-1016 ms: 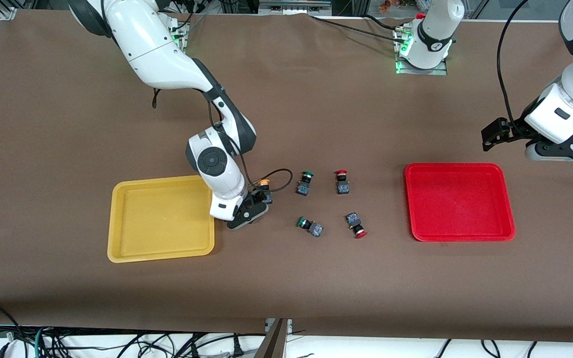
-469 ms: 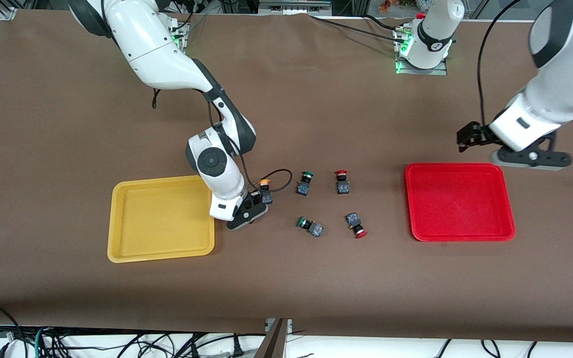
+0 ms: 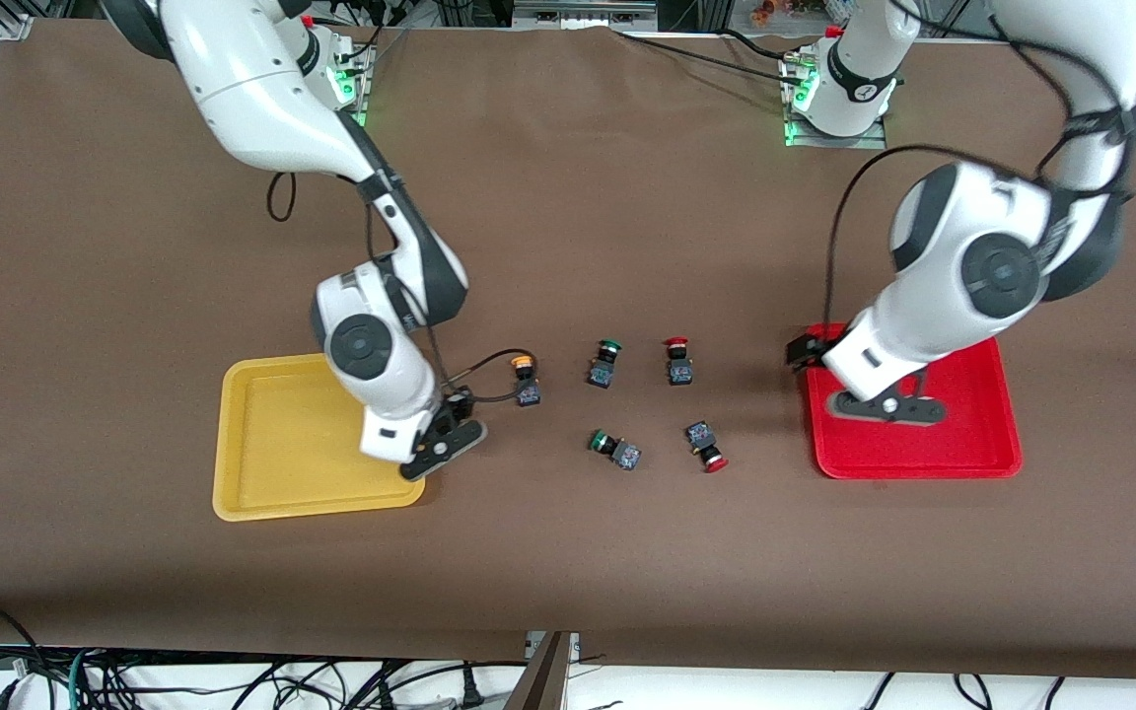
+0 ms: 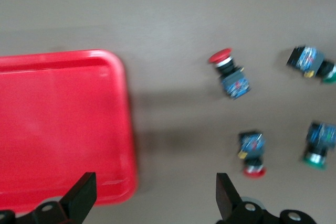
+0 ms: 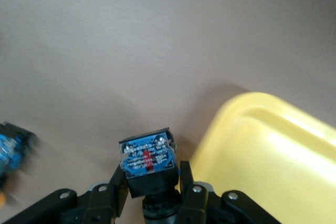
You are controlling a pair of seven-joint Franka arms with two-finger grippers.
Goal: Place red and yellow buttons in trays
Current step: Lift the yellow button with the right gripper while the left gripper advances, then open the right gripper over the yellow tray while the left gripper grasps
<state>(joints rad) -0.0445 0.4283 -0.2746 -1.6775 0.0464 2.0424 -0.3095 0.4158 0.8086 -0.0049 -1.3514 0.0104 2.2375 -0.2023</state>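
Brown cloth-covered table (image 3: 627, 552); right hand (image 5: 148, 182) clamped on button (image 5: 147, 162), left hand (image 4: 152, 203) spread wide, empty.

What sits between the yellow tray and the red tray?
In the front view, between the yellow plastic tray and red plastic tray: five loose push-button switches, two green-capped, two red-capped, one yellow-capped.

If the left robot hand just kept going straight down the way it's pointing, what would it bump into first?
Probably the red tray. The left gripper hangs open, pointing down over that tray's edge nearest the buttons; one finger looks past the rim, over bare table. Depth is hard to judge.
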